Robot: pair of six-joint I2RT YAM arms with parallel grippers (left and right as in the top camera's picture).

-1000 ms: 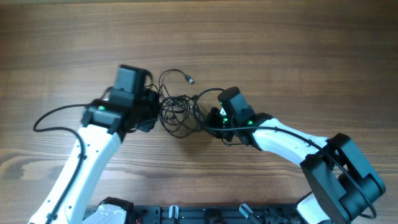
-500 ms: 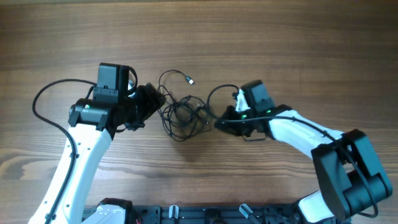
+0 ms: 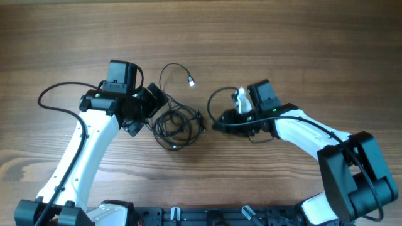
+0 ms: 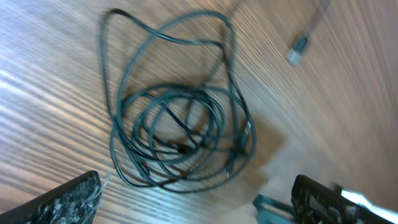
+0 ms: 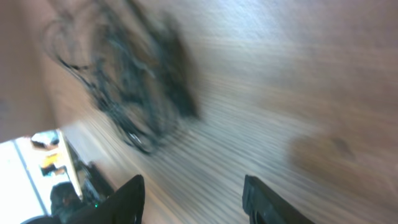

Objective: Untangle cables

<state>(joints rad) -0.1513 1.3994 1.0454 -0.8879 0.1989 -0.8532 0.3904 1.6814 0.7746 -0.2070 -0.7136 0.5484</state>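
Tangle of thin dark cords [image 3: 177, 122] lies centre frame, just right of left tool [image 3: 149, 110], w/ right tool [image 3: 218, 124] slightly farther; both tools spread apart, empty.

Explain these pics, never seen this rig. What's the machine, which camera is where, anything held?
The machine is two white robot arms, the left arm and the right arm, at a wooden table. The wide picture looks straight down from above. The other two come from a camera on each wrist; the dark shapes at their lower edges are that arm's own grasping fingers. On the table lies a tangle of thin dark cables, with one plug end sticking out of it. The left fingers are spread, the tangle just ahead, holding nothing. The right fingers also look open and empty, though that picture is blurred.
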